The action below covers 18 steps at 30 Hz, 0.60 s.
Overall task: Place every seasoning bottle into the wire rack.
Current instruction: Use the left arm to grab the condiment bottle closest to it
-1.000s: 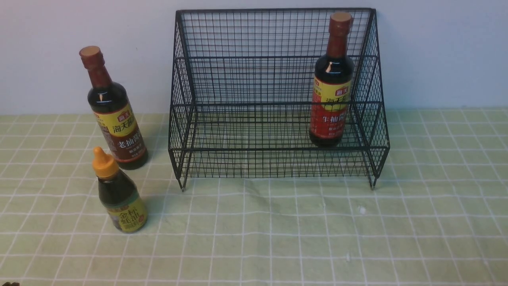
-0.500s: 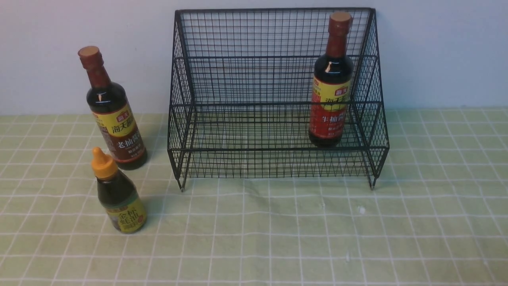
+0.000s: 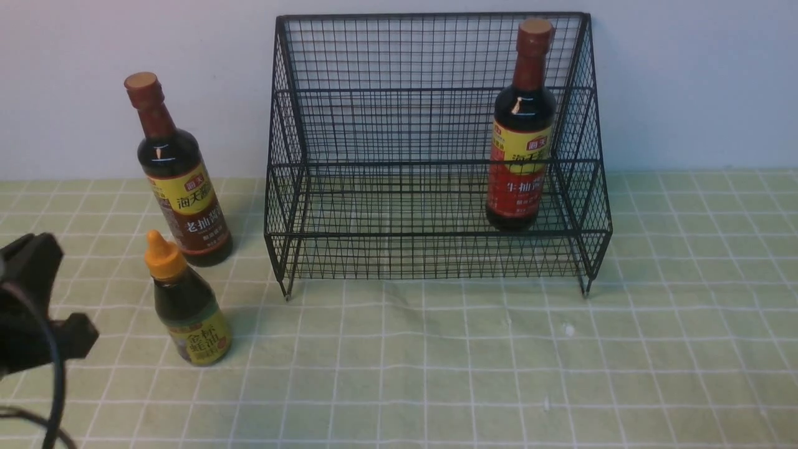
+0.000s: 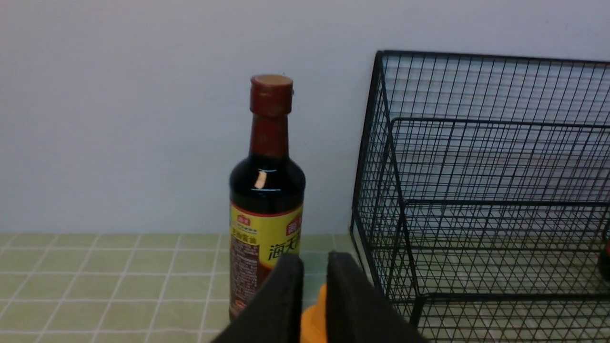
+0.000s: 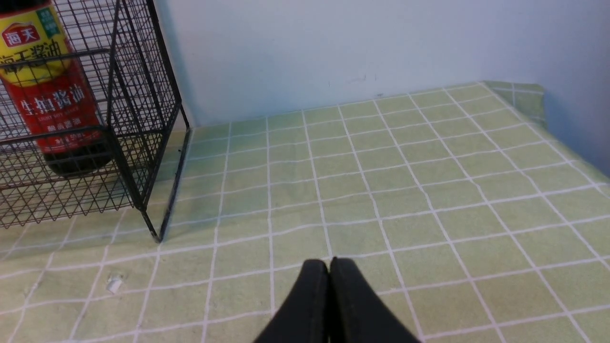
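Short orange-capped seasoning bottle stands left of the wire rack, left gripper narrowly parted near it, right gripper pressed together.

Our left arm shows low at the left edge of the front view. Our left gripper points forward, its fingers parted by a narrow gap. Our right gripper has its tips pressed together, holding nothing.
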Motion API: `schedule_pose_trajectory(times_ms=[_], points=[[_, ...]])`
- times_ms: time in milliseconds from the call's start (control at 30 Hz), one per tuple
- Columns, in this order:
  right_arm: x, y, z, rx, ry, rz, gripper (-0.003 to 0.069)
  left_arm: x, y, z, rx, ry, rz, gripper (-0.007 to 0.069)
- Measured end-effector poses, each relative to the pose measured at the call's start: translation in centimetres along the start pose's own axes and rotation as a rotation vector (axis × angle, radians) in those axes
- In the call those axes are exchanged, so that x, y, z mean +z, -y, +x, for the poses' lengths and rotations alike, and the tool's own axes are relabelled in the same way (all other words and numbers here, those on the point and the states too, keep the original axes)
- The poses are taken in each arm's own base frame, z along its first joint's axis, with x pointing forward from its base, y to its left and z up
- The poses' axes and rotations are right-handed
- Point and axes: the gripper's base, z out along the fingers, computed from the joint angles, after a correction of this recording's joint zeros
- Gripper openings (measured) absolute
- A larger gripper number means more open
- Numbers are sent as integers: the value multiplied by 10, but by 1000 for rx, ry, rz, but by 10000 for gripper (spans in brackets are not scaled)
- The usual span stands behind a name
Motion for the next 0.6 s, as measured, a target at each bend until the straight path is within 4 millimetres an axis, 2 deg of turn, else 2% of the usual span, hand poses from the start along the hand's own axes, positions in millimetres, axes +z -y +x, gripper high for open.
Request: schedule_pose_trajectory(times_ms=[67, 100, 167, 333, 467, 600], points=[[0, 0, 0, 0, 0, 0, -14, 11, 0, 3, 2, -20, 13, 134], [0, 0, 0, 0, 0, 0, -14, 26, 1, 7, 5, -32, 41, 192], [0, 0, 0, 0, 0, 0, -14, 36, 2, 11, 4, -36, 58, 249], [0, 0, 0, 0, 0, 0, -14, 72, -1, 35, -60, -55, 84, 456], [0, 0, 0, 0, 0, 0, -14, 90, -6, 56, -106, -74, 70, 513], [0, 0, 0, 0, 0, 0, -14, 101, -8, 74, -128, -84, 77, 511]])
